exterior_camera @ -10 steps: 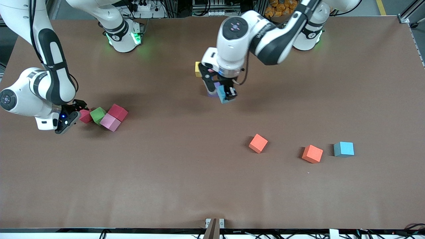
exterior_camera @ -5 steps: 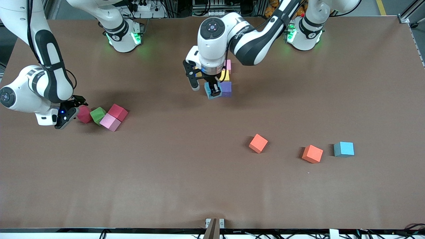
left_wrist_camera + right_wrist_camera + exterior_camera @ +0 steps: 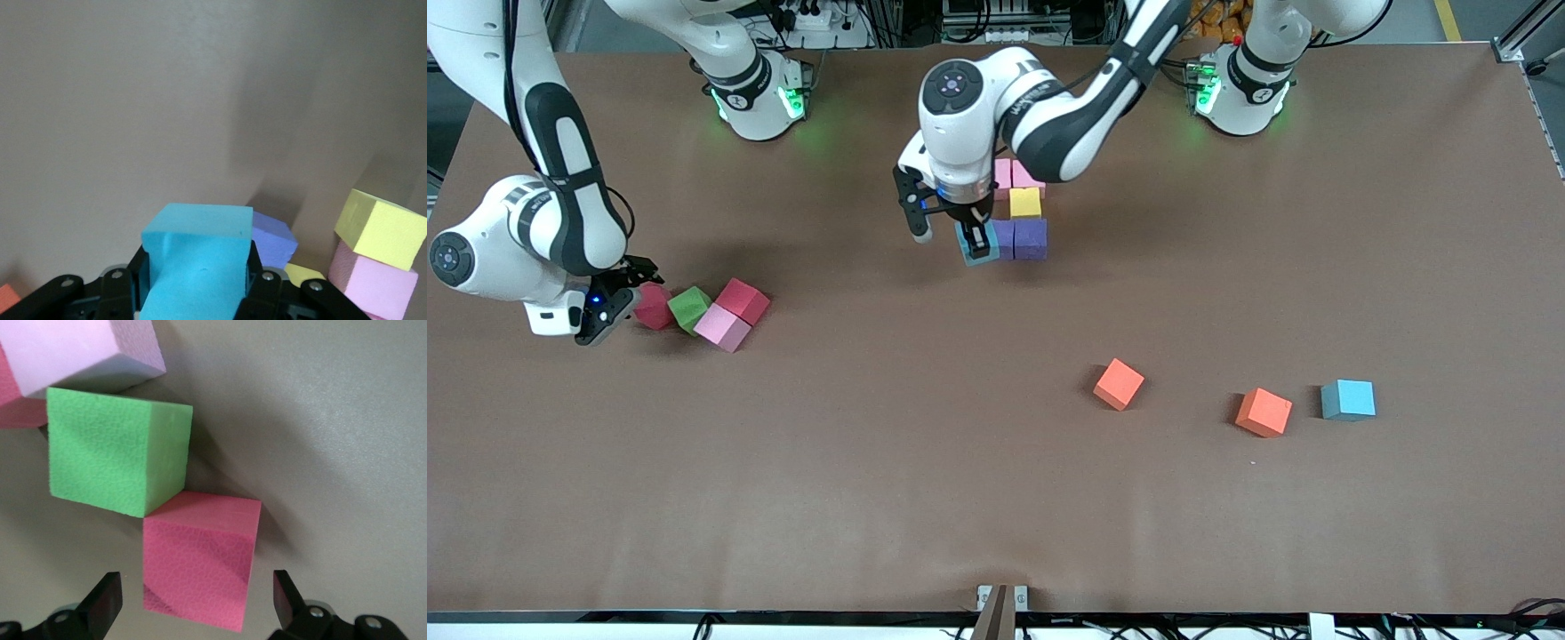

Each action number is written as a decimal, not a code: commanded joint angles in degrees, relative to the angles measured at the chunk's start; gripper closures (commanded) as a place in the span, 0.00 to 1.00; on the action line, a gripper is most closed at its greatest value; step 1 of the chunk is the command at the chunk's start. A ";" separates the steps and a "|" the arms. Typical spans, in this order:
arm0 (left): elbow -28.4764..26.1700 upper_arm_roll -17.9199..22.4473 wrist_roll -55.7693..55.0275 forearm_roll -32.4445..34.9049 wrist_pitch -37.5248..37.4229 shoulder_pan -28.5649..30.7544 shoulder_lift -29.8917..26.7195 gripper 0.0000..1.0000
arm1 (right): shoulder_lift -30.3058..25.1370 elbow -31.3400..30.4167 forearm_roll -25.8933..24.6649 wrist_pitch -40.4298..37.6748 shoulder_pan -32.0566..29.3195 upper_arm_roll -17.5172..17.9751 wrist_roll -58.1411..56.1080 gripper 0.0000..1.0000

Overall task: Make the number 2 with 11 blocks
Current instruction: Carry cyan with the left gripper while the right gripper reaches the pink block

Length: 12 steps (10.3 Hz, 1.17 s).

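My left gripper [image 3: 977, 240] is shut on a light blue block [image 3: 982, 251], well above the table and near two purple blocks [image 3: 1021, 238]. They belong to the partial number 2, with a yellow block [image 3: 1025, 203] and pink blocks [image 3: 1015, 173] toward the bases. In the left wrist view the blue block [image 3: 197, 257] fills the jaws, next to a purple block [image 3: 272, 240]. My right gripper [image 3: 616, 299] is open, its fingers on either side of a red block [image 3: 200, 560] without touching it. That red block [image 3: 653, 307] lies against a green block [image 3: 689, 308].
A pink block [image 3: 723, 327] and another red block [image 3: 743, 300] sit by the green one. Two orange blocks [image 3: 1119, 383] [image 3: 1264, 412] and a light blue block [image 3: 1348, 399] lie loose toward the left arm's end, nearer the front camera.
My left gripper has carried the light blue block toward the right arm's end and down. My right gripper has shifted slightly at the red block.
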 commanded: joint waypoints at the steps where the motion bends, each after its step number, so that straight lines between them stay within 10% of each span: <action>1: 2.23 1.65 -0.32 -1.20 -1.22 -2.53 2.43 0.78 | 0.25 -0.47 -0.29 0.81 -1.14 0.79 0.78 0.00; 5: 2.05 0.87 0.29 1.16 2.36 -4.20 5.08 0.77 | 0.77 -0.38 -0.20 0.90 -1.14 0.88 1.05 0.00; 12: 0.74 -3.26 0.73 7.41 6.85 -4.03 6.40 0.77 | 1.22 2.85 1.99 -2.50 -0.26 1.06 0.52 0.79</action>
